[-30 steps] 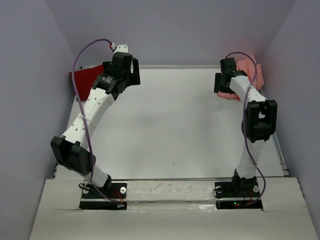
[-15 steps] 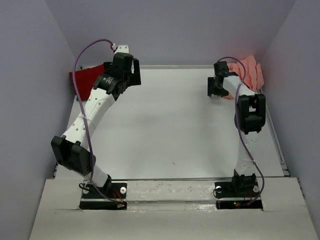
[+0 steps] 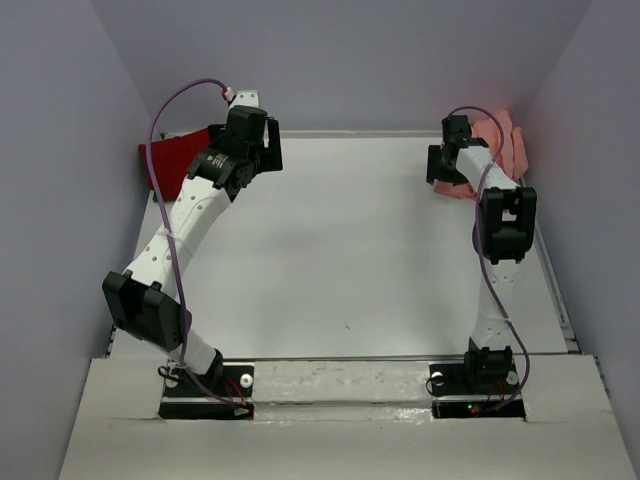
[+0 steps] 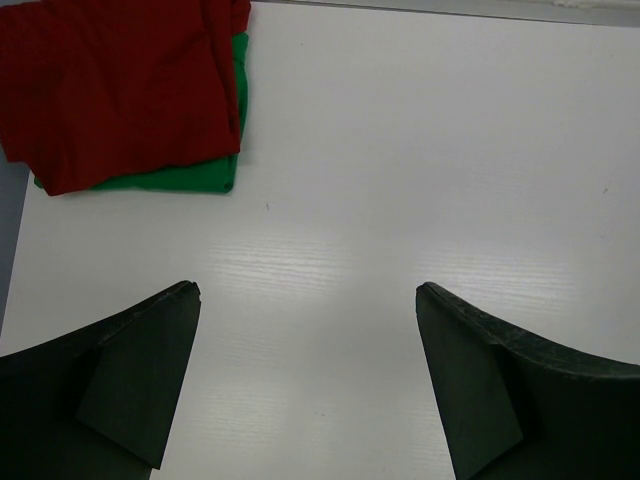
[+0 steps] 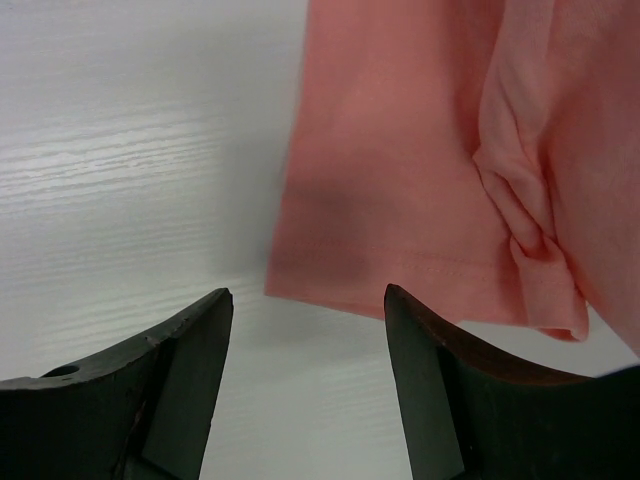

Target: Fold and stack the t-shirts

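Note:
A crumpled salmon-pink t-shirt lies in the far right corner of the table. In the right wrist view its hemmed edge sits just beyond my right gripper, which is open over bare table with nothing between its fingers. From above, that gripper stands at the shirt's left edge. A folded dark red t-shirt rests on a folded green one in the far left corner. My left gripper is wide open above the table, to the right of that stack.
The white table is boxed in by grey walls at the back and both sides, close to both shirt piles. A purple cable loops over each arm. The arm bases stand at the near edge.
My right gripper came down toward the table at the left edge of the salmon-pink t-shirt. The left arm has not moved.

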`<state>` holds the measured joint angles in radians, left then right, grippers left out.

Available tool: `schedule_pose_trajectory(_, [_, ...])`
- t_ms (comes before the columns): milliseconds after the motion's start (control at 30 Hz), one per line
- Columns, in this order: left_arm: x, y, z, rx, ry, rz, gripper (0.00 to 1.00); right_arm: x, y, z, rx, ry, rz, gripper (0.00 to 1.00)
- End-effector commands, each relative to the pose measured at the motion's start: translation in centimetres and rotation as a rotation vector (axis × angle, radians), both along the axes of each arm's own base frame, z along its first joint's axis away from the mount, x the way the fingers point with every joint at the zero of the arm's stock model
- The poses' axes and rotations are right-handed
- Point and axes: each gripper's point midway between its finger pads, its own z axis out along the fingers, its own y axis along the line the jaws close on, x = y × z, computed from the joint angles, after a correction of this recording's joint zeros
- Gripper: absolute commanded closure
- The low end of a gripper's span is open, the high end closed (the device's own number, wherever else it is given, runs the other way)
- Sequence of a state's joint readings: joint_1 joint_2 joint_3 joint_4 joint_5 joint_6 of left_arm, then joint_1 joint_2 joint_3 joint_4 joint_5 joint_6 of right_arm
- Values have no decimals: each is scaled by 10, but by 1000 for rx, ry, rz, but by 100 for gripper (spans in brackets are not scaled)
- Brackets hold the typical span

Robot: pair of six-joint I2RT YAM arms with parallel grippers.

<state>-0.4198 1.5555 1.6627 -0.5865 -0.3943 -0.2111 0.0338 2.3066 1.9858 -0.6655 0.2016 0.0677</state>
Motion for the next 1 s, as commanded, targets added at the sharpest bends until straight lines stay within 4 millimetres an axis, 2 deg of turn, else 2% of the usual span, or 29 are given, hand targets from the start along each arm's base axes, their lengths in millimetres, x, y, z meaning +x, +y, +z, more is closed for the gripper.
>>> schedule_pose_trajectory(0, [3,-3,7,-3,-30,-2,1,-2,-6,-6,-2,13,-10,32])
schedule_pose_trajectory(367, [3,-4,8,-8,-33,-8,1,1,3,-18,41,23,19,35])
schedule_pose_trajectory(700, [4,-5,5,-8,-25,-11,1,-5,6,-33,60,54,16,40])
schedule_pose_trajectory(967, [4,-6,4,-8,-25,-12,1,-4,8,-36,69,58,25,55])
